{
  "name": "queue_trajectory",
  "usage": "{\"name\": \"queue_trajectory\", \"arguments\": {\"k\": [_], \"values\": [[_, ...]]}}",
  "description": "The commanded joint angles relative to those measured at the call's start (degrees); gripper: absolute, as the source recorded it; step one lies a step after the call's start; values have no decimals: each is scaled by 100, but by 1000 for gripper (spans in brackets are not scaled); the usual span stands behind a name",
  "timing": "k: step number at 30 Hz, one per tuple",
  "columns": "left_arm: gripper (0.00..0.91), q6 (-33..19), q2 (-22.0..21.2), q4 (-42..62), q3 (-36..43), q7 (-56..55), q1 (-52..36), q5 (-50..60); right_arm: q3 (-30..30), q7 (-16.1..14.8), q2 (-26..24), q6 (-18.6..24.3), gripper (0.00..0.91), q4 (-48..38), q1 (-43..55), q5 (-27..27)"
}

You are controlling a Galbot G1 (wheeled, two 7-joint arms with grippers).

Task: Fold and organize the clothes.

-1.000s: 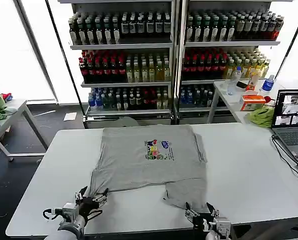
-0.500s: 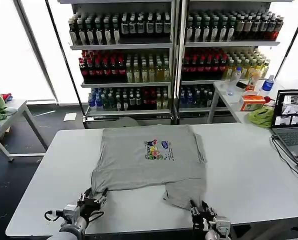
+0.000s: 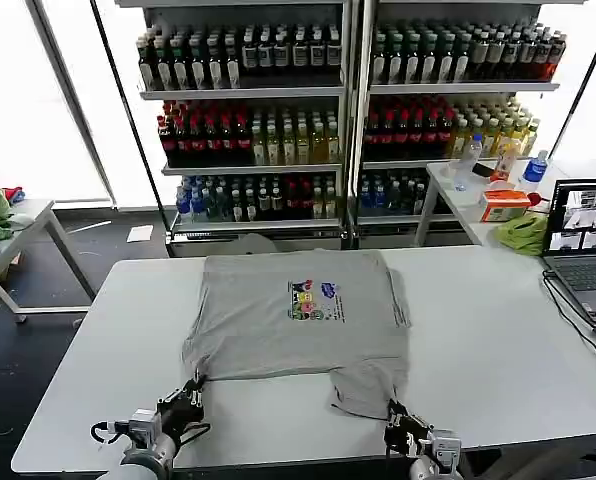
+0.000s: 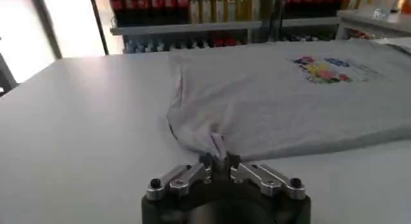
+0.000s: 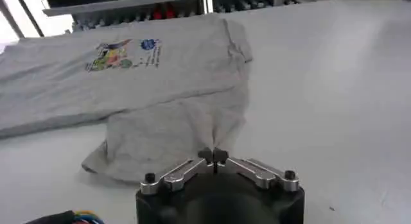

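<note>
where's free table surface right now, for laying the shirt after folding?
Widest bare patch: table between the shirt and the laptop with its cable. A narrower strip lies between the shirt and the table's left edge. The near edge is crowded: left gripper pinches a corner of the shirt there and right gripper its sleeve.

Both arms reach forward low over the near edge of the white desk (image 3: 498,360). The left hand (image 3: 190,398) sits at the near left, its two metal fingers (image 4: 207,162) pressed together, pinching a corner of the light grey short-sleeved shirt (image 3: 298,315). The right hand (image 3: 400,430) sits at the near right, its fingers (image 5: 207,157) likewise closed, pinching the shirt's near sleeve.
</note>
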Motion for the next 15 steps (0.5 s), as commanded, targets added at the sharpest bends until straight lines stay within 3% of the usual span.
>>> {"name": "queue_trajectory", "arguments": {"k": [1,5,9,15], "values": [[10,-184,-97,-124,-21,-1,-37,18,66,-50,0,11,0,296,42,-48],[10,-277,-165,-272,-39,-9,-124,9,200,-139,25,19,0,471,150,-167],[0,-409,-212,-372,-40,-36,-297,7,315,-349,122,399,0,423,330,-843],[0,-641,-225,-307,-21,-30,-575,-81,436,-453,203,477,0,324,703,-898]]}}
